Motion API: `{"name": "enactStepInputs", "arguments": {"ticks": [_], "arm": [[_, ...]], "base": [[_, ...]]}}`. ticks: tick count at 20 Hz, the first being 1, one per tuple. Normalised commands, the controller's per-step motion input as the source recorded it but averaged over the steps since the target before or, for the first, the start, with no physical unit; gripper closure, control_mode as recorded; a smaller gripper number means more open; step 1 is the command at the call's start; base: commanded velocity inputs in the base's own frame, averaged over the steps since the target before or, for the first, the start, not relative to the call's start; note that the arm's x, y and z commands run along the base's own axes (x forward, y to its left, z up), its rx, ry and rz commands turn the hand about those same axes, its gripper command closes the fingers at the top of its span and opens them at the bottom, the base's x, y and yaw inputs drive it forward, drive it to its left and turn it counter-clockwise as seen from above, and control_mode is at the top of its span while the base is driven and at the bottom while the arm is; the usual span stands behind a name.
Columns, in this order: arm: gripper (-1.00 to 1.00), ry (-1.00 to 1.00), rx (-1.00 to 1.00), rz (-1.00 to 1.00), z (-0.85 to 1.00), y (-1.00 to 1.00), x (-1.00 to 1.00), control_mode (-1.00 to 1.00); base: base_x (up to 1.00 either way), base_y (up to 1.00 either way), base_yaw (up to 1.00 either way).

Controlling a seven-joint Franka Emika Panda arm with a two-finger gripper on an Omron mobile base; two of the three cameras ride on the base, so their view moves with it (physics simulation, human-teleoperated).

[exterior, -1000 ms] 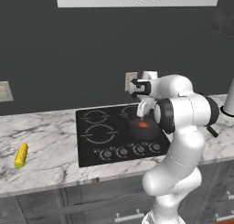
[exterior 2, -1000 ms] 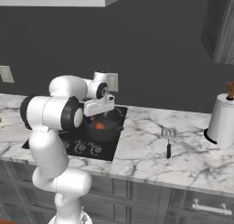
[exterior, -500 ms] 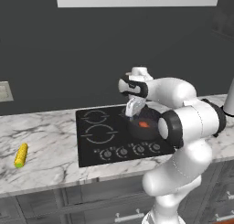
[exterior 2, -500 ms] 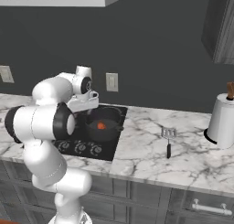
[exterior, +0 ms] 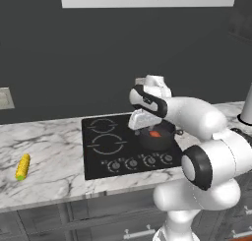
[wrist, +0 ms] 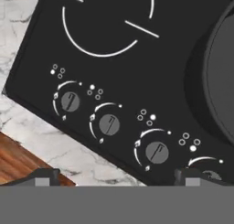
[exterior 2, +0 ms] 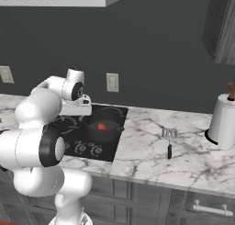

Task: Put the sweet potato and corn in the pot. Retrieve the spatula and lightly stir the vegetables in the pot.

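While the spread claw (wrist: 117, 175) hovers over knobs, the pot (wrist: 221, 72) lies beside it.

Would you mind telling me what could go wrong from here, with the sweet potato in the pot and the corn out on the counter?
1. The corn lies far left of the open gripper, near the counter's front edge; a clumsy grasp might roll it off.
2. The pot with the sweet potato sits just beside the gripper; a low swing could knock it.

Sweet potato (exterior 2: 102, 126) in pot (exterior 2: 103, 131) — spatula (exterior 2: 169, 140) apart.
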Motion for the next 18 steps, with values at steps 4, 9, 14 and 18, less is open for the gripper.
{"name": "enactStepInputs", "arguments": {"ticks": [4,9,14,18], "arm": [[-1.00,-0.03,-0.08,-0.35,0.03,0.23,-0.38,-1.00],[-1.00,-0.20,-0.13,-0.34,0.00,0.63,-0.37,-1.00],[-1.00,-0.23,-0.04,-0.20,0.00,0.85,-0.30,-1.00],[-1.00,-0.08,0.00,-0.04,0.00,0.51,-0.17,-1.00]], "base": [[0.00,0.00,0.00],[0.00,0.00,0.00],[0.00,0.00,0.00],[0.00,0.00,0.00]]}}
